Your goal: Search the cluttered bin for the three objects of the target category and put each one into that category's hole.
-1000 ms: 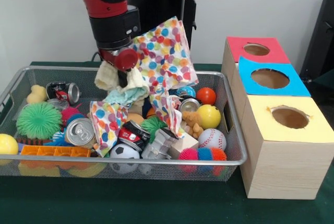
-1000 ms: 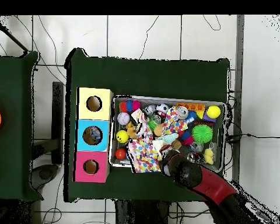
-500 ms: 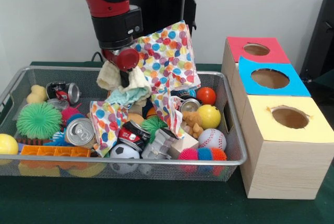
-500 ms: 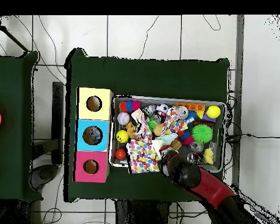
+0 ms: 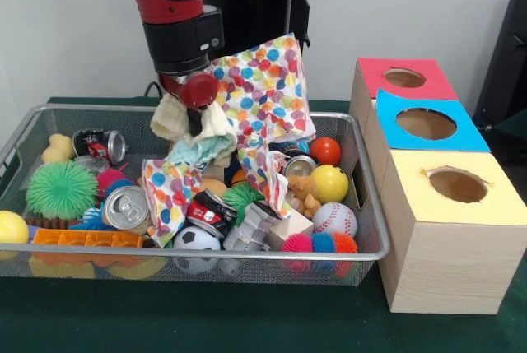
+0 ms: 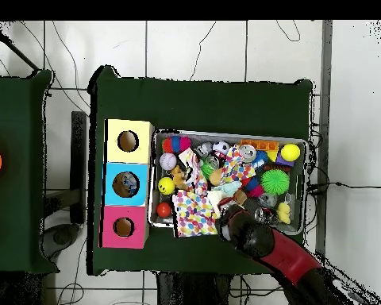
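Observation:
My gripper (image 5: 196, 121) hangs over the back middle of the wire bin (image 5: 372, 205), shut on a bundle of cloths. The bundle holds a cream cloth (image 5: 171, 119), a teal cloth (image 5: 198, 152) and a large polka-dot cloth (image 5: 262, 90) that stands up to the right of the gripper in the front view. A second polka-dot cloth (image 5: 167, 192) lies lower among the clutter. In the overhead view the gripper (image 6: 225, 211) sits beside the spread polka-dot cloth (image 6: 194, 214). Its fingertips are mostly wrapped in fabric.
The bin holds cans (image 5: 125, 206), balls (image 5: 334, 220), a green spiky ball (image 5: 61, 189), an orange block (image 5: 86, 238) and small toys. Three boxes with round holes stand right of it: pink (image 5: 403, 77), blue (image 5: 426, 123), yellow (image 5: 458, 184).
The arm has shifted very slightly, and the held polka-dot cloth has swung a little to the right and settled. The clutter in the bin has not moved.

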Robot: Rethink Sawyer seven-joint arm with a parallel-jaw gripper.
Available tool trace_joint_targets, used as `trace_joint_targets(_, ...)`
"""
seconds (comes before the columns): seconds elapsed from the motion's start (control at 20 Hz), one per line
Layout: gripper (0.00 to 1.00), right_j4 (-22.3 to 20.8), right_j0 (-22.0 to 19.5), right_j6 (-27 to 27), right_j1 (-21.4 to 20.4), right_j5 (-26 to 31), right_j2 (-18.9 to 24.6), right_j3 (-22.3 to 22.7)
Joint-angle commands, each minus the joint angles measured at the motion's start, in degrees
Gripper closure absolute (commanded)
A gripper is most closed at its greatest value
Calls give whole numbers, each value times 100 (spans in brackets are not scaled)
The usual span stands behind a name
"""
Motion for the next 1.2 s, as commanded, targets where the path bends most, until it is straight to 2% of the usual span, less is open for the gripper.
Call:
trace_joint_targets(0.05,100,-59,98,410,82,774,-71,611)
trace_joint_targets(0.15,100,-47,138,295,-46,1055,-152,482)
trace_joint_targets(0.25,100,30,255,474,-343,1007,-235,700)
trace_joint_targets(0.35,100,216,315,789,-583,910,-101,1110)
trace_joint_targets(0.5,100,410,358,980,-787,866,135,1429)
trace_joint_targets(0.6,100,523,353,934,-897,959,239,1467)
trace_joint_targets(0.85,100,818,589,848,-1433,1436,48,1413)
trace_joint_targets(1.0,100,900,704,771,-1605,1727,-85,1246)
trace_joint_targets(1.2,100,951,638,652,-1640,1871,-5,1081)
